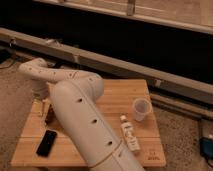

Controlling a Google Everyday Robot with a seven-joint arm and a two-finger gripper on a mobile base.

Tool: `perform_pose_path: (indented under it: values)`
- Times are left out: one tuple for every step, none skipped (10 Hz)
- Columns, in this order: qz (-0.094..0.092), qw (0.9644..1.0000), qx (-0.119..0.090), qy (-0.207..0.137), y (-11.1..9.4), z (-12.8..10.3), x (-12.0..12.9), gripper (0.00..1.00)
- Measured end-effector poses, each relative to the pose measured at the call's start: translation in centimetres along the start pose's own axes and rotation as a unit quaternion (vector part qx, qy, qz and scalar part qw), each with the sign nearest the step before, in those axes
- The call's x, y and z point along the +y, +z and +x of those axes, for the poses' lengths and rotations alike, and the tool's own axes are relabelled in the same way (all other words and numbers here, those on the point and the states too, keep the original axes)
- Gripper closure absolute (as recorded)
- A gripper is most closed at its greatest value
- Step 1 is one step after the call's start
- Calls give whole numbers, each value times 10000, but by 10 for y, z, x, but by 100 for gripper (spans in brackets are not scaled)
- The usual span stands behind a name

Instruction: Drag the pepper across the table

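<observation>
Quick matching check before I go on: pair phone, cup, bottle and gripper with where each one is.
1 phone
2 cup
3 bottle
4 gripper

A upright, right side
B at the table's left edge, beside the pepper
C lying down near the cup
D flat, near-left corner

Pairs: 1-D, 2-A, 3-C, 4-B

The pepper, small, dark and glossy, lies near the left edge of the pale plank table, just beside my spread gripper.
</observation>
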Motion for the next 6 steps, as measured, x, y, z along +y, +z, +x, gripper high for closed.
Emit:
perform_pose_path:
  values:
    - [-1,10000,-11,60,0,3,-2,20]
    - [-7,9999,-7,106,1,6,-4,20]
    - [-7,9999,16,154,2,8,-5,20]
    - [4,9999,50,166,3,9,-5,20]
    - [24,9998,102,185,3,11,-6,20]
    - [54,9995,203,233,4,14,-6,20]
